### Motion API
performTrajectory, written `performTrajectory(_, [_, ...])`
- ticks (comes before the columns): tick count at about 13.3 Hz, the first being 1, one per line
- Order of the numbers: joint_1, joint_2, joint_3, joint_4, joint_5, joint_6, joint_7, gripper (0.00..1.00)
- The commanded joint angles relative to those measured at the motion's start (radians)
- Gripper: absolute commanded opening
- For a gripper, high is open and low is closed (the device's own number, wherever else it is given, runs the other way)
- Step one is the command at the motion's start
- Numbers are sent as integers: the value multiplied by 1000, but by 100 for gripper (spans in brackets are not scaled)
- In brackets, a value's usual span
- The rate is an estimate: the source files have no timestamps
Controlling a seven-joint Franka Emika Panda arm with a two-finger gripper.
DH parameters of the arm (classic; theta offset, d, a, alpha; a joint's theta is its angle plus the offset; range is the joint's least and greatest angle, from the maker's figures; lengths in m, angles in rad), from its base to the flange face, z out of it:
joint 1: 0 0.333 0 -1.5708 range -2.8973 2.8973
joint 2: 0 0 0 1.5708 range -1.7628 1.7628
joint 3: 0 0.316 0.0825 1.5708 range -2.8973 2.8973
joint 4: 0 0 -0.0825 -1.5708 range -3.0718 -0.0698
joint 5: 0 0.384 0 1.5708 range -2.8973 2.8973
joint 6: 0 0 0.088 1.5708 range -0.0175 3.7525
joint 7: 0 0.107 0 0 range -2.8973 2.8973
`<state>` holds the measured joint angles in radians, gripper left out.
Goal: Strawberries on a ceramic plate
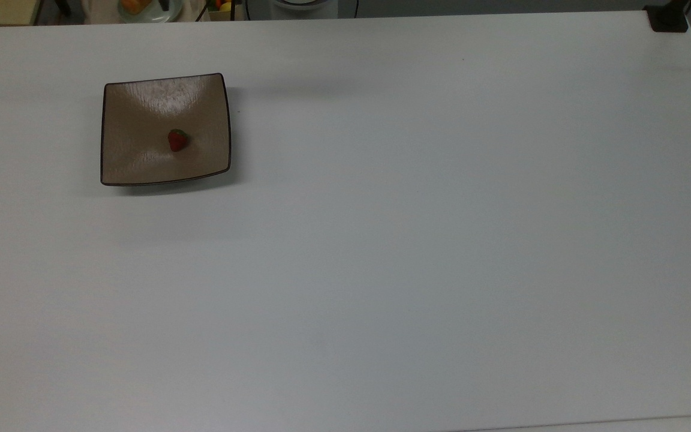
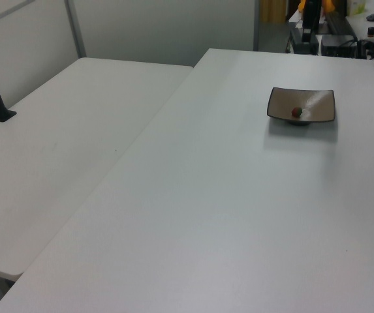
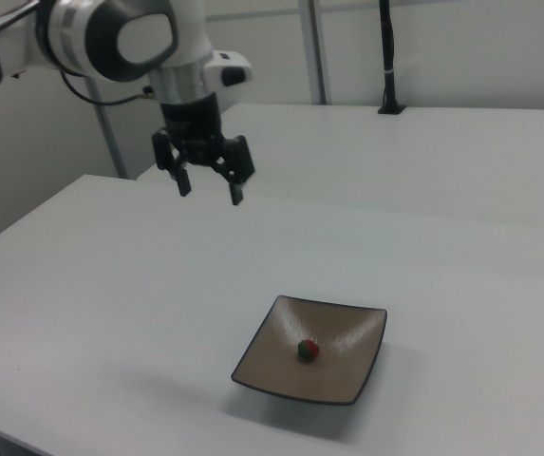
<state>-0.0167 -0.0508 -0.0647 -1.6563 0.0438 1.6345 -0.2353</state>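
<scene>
On the white desk (image 1: 381, 240), near one corner, the ceramic plate (image 1: 135, 162) holds the strawberry (image 1: 177, 140); the gripper (image 3: 209, 190) hangs spread and empty.

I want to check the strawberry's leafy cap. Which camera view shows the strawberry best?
The top view: the strawberry lies unobstructed near the middle of the brown plate, its green cap distinct from the red body. The right view shows it as a small red-and-green blob, and the left view as a tiny distant speck.

Arm (image 3: 110, 33) raised, fingers (image 3: 236, 195) spread, pointing down
</scene>
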Motion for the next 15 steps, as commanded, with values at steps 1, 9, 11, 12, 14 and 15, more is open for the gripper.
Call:
performTrajectory(1, [80,3,40,-3,4,-12,180,100])
performTrajectory(9, [92,17,121,-31,-1,48,77,100])
performTrajectory(11, [92,19,120,-31,-1,47,82,100])
performTrajectory(12, [92,19,120,-31,-1,47,82,100])
performTrajectory(14, [92,19,120,-28,-1,47,82,100])
performTrajectory(15, [92,19,118,-28,-1,47,82,100])
